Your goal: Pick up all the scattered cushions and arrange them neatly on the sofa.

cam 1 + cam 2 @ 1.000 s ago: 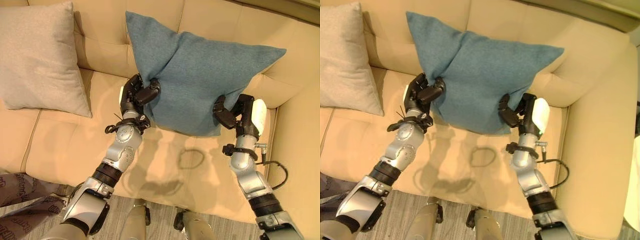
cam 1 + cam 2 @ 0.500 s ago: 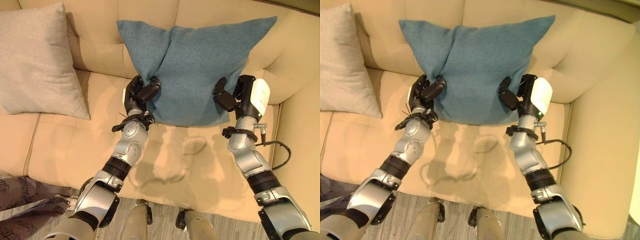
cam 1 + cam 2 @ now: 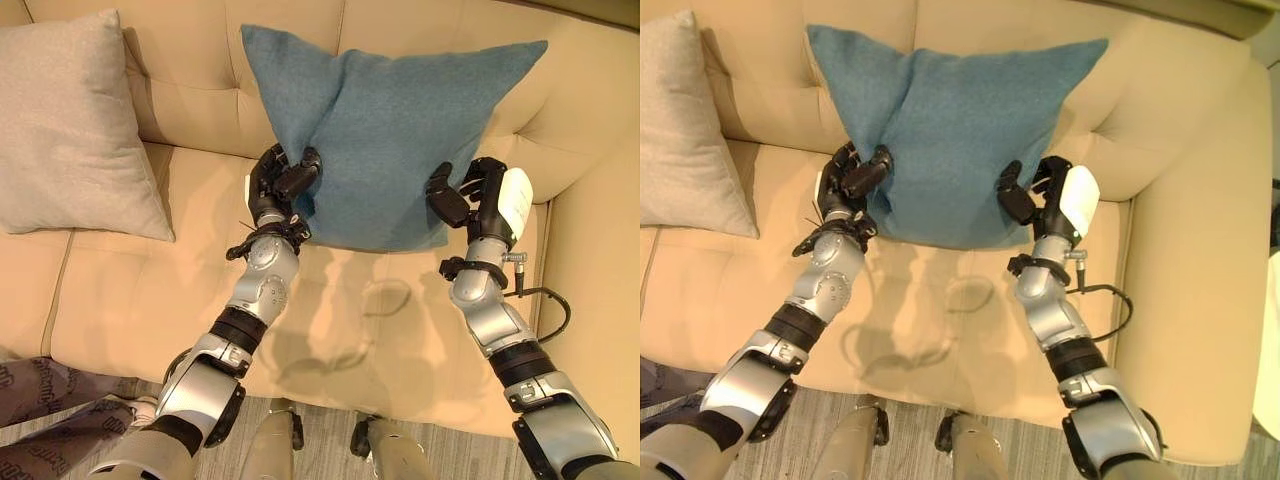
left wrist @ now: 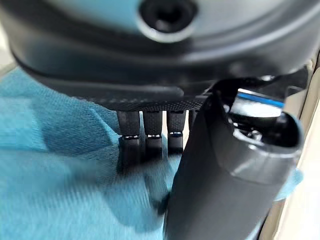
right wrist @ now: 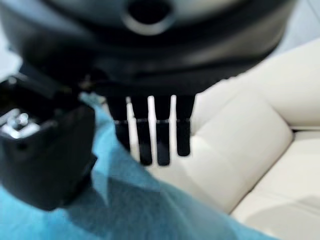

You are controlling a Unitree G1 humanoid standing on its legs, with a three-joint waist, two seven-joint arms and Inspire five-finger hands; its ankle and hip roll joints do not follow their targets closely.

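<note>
Leaning upright against the sofa [image 3: 120, 290] backrest, the blue cushion [image 3: 390, 130] stood on the seat. The left hand [image 3: 277, 186] pinched its lower left edge between curled fingers and thumb. The right hand [image 3: 478, 200] was nearly closed, fingers curled beside the lower right corner. A grey cushion [image 3: 75, 120] rested well apart at the left.

A living room in a home or lounge. A cream sofa [image 3: 150, 290] with a tufted, buttoned back and padded arm takes up most of the head views. Two cushions lean on its back: a beige one [image 3: 75, 120] and a blue one [image 3: 390, 130]. Below the seat edge runs grey striped carpet [image 3: 1030, 450].
</note>
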